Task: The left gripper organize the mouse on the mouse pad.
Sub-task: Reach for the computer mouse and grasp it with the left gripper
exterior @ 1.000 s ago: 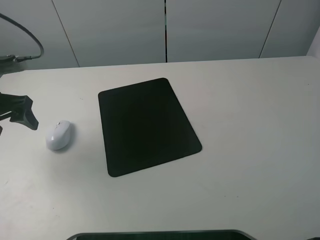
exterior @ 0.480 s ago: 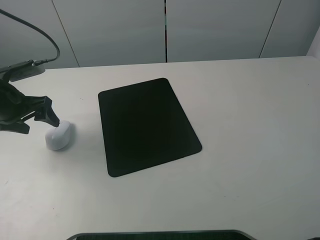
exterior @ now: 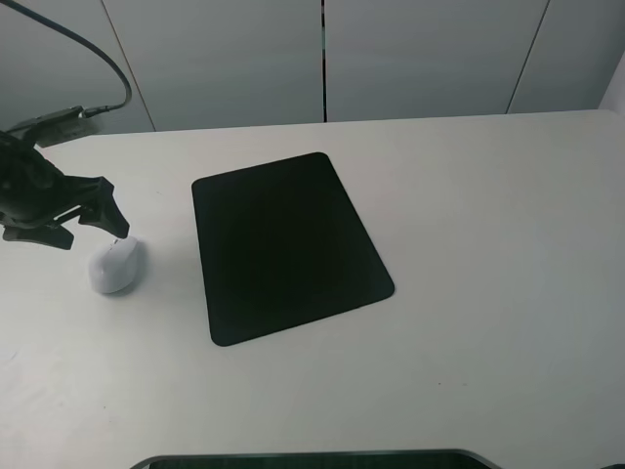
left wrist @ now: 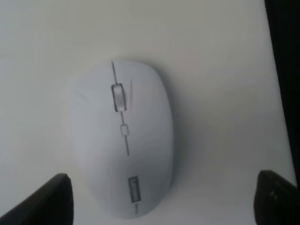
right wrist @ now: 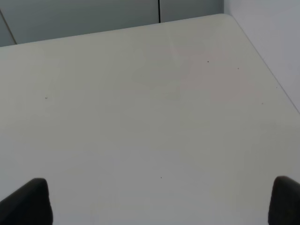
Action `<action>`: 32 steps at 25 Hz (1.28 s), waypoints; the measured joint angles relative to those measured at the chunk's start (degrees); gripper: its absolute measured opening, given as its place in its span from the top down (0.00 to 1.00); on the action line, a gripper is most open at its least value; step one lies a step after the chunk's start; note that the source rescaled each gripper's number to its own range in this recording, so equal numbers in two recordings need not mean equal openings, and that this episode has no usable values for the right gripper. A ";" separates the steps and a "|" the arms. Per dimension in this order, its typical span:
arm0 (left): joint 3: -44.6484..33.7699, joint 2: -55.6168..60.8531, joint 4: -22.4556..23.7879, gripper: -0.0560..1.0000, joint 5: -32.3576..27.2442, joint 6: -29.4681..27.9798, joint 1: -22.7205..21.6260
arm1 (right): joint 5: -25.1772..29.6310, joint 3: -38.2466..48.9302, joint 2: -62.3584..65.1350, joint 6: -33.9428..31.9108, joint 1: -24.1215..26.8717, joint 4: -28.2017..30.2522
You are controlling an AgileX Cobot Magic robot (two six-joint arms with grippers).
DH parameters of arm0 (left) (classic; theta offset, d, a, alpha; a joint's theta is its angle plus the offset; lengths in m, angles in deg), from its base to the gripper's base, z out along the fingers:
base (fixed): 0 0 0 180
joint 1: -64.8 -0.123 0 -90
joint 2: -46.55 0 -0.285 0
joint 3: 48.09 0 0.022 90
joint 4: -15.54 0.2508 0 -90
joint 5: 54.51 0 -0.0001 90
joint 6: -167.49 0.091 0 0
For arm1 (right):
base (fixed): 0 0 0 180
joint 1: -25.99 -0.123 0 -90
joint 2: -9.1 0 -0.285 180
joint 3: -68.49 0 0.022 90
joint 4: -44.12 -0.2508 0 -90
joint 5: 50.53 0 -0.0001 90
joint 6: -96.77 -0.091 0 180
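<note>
The white mouse (exterior: 117, 266) lies on the table left of the black mouse pad (exterior: 288, 244), a short gap apart from it. My left gripper (exterior: 88, 231) hovers just above and behind the mouse, open, one finger on each side. In the left wrist view the mouse (left wrist: 122, 136) fills the middle with its scroll wheel away from the camera, the left gripper (left wrist: 161, 199) straddles its rear end without touching it, and the pad's edge (left wrist: 287, 70) shows at the side. My right gripper (right wrist: 154, 201) stands open over bare table and is out of the high view.
The cream table (exterior: 488, 244) runs to a grey wall at the back. A black cable (exterior: 88, 44) arcs up from the left arm. A dark rim (exterior: 312, 459) lines the table's near edge.
The left gripper has come in from the left edge and moved right, until its open fingers stand over the mouse. Mouse and pad have not moved.
</note>
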 joint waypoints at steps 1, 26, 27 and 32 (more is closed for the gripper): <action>0.67 -1.08 0.45 0.03 -0.71 -0.69 0.62 | 0.00 0.00 0.00 0.00 0.00 0.00; 5.84 -11.32 14.32 0.03 -4.18 -14.60 3.86 | 0.00 0.00 0.00 0.00 0.00 0.00; 5.84 -11.56 14.32 0.03 -3.93 -14.60 3.86 | 0.00 0.00 0.00 0.00 0.00 0.00; 5.84 -12.90 14.32 0.03 -2.91 -14.60 3.86 | 0.00 0.00 0.00 0.00 0.00 0.00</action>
